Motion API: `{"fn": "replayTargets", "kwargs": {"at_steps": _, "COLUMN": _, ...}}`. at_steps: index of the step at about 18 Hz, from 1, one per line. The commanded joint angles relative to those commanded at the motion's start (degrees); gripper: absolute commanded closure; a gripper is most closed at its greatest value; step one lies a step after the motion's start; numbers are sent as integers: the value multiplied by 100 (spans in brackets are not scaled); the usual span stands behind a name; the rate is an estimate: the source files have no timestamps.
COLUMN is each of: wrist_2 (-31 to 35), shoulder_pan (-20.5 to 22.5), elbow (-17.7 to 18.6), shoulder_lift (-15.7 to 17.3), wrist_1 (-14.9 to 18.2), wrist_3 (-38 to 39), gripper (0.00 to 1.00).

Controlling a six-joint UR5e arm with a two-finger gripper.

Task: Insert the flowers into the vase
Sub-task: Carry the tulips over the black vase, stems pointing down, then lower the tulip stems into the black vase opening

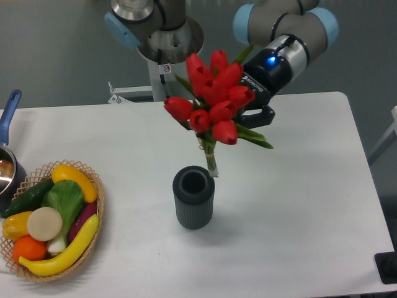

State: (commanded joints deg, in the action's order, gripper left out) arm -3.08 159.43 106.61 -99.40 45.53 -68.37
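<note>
The gripper (251, 118), jaws clenched on the flowers (211, 96) behind the blooms, holds the bunch in the upper centre of the frame with stems angled down, their tips just beside the vase (193, 197) rim, seemingly to line up for insertion
</note>
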Motion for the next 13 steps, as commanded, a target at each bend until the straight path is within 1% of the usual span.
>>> {"fn": "replayTargets", "kwargs": {"at_steps": 9, "wrist_2": 0, "shoulder_pan": -150, "elbow": 158, "shoulder_lift": -79, "wrist_1": 0, "wrist_3": -176, "gripper": 69}}
{"fn": "replayTargets", "kwargs": {"at_steps": 13, "wrist_2": 9, "shoulder_pan": -150, "elbow": 395, "shoulder_lift": -114, "wrist_1": 0, "wrist_3": -378, "gripper": 69}}
